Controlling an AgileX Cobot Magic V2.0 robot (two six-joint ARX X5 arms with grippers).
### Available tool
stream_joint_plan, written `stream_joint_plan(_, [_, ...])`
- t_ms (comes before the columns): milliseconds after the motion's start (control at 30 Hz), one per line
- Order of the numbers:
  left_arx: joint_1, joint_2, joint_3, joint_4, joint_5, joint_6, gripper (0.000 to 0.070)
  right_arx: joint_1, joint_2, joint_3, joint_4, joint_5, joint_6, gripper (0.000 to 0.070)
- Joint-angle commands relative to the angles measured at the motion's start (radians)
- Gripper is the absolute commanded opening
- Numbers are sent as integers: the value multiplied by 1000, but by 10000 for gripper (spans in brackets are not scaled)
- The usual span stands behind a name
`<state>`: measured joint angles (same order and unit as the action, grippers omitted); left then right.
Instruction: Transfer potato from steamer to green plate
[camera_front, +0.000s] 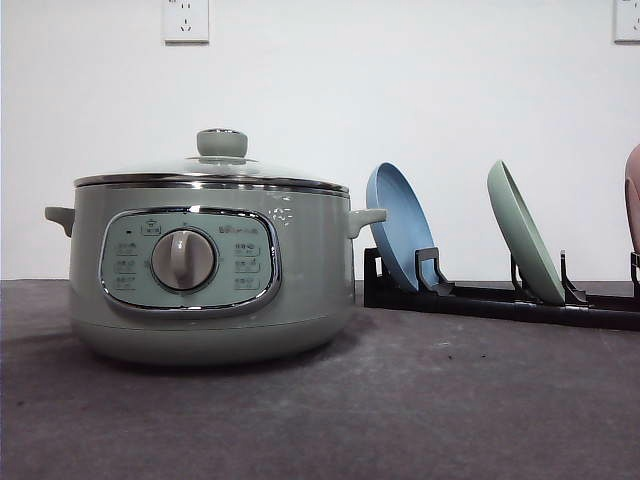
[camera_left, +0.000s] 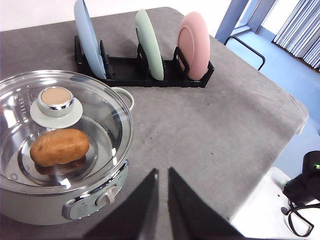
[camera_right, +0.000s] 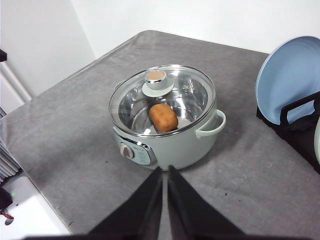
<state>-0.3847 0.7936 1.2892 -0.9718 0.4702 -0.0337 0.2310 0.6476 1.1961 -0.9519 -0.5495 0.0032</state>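
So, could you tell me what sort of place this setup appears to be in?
Probably a lab or office staged as a kitchen: the steamer and a black plate rack sit on a grey cloth-covered table, with a plain white wall and wall sockets behind.

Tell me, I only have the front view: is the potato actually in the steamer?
Observer: Yes. Through the glass lid the potato lies on the steamer's metal floor.
Operator: Is the lid still on?
Observer: It is, seated on the rim, knob up.
Operator: I see a blue and a green plate racked. Anything past them?
Observer: A pink plate stands upright in the rack, just beyond the green plate.
Operator: Where are the grippers?
Observer: Both up off the table: the left gripper and right gripper each have fingers nearly together, holding nothing.
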Motion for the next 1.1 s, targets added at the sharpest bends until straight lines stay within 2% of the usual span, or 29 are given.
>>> stream_joint_plan(0, [-5, 10, 23, 7, 2, 22, 181, 5, 5, 17, 13, 0, -11, 9])
stream_joint_plan(67, [-5, 13, 23, 7, 3, 22, 367, 5, 5, 17, 24, 0, -11, 28])
stream_joint_plan(100, [-5, 16, 23, 9, 3, 22, 480, 5, 5, 17, 28, 0, -11, 70])
stream_joint_plan(167, [-5, 18, 23, 11, 2, 22, 647, 5, 5, 17, 34, 0, -11, 207])
stream_joint_plan(200, [-5, 20, 23, 14, 3, 22, 696, 5, 5, 17, 34, 0, -10, 299])
stream_joint_plan(300, [-5, 23, 23, 23, 3, 22, 700, 5, 5, 17, 34, 0, -10, 522])
stream_joint_plan(367, [-5, 26, 23, 25, 3, 22, 700, 5, 5, 17, 34, 0, -7, 613])
stream_joint_plan(433, [-5, 29, 23, 26, 2, 22, 700, 5, 5, 17, 35, 0, 10, 674])
stream_joint_plan(1000, [-5, 30, 23, 78, 2, 22, 700, 5, 5, 17, 51, 0, 26, 687])
stream_joint_plan(1067, [-5, 30, 23, 79, 2, 22, 700, 5, 5, 17, 60, 0, 69, 686])
